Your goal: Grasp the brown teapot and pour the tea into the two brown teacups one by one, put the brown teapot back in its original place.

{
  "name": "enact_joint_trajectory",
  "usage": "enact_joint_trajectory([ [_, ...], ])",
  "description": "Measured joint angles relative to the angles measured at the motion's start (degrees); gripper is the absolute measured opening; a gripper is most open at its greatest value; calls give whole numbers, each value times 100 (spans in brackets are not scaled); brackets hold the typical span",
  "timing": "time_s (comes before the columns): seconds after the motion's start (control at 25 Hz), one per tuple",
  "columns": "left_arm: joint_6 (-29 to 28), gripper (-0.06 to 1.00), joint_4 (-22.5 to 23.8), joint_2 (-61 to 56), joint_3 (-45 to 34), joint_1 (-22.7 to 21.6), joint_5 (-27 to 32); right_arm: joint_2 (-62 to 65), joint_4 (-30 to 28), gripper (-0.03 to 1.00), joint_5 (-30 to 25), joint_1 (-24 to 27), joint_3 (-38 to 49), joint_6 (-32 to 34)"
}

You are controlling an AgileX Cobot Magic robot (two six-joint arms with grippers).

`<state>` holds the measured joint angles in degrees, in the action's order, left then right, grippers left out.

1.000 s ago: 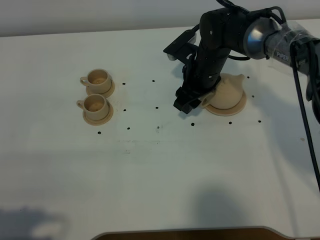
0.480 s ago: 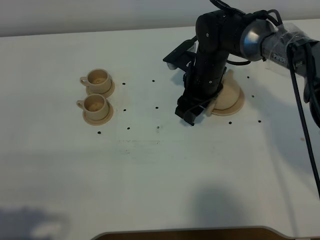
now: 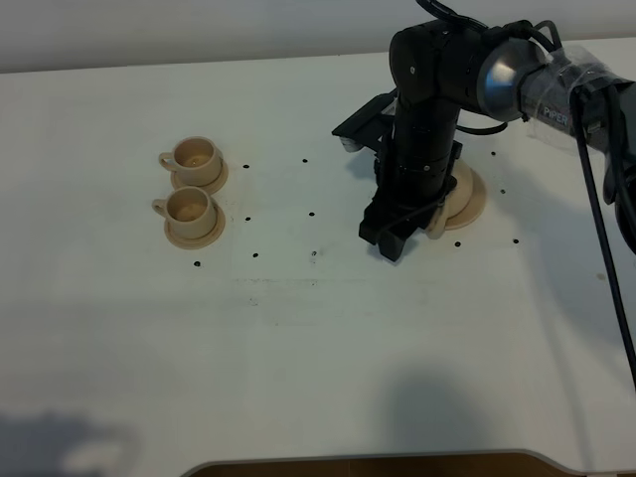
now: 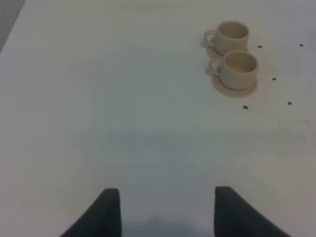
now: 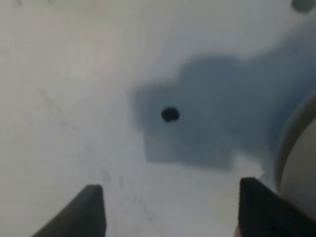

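Two small tan teacups stand on saucers at the left: the far cup [image 3: 194, 157] and the near cup [image 3: 188, 208]. They also show in the left wrist view, far cup [image 4: 233, 35] and near cup [image 4: 239, 69]. The brown teapot [image 3: 459, 187] is mostly hidden behind my right arm, on its round tan saucer [image 3: 477, 204]. My right gripper [image 3: 391, 237] points down at the table just left of the saucer, open and empty [image 5: 173, 212]. A tan curved edge [image 5: 298, 158] lies beside one finger. My left gripper [image 4: 165, 212] is open and empty, far from the cups.
Small black dots [image 3: 311, 214] mark the white table. One dot [image 5: 170, 114] lies under the right gripper in its shadow. The right arm's cables [image 3: 606, 229] hang at the right side.
The right arm has turned and its gripper has slid to the right and toward the front, now covering more of the teapot. The cups have not moved.
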<state>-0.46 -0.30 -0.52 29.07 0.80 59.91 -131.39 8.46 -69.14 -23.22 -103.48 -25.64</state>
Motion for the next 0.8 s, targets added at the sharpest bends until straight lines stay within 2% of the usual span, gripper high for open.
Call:
enact_joint_trajectory([
  [0.8,0,46,0,0,0,0,0,0,289,58,-34,-43,0,48],
])
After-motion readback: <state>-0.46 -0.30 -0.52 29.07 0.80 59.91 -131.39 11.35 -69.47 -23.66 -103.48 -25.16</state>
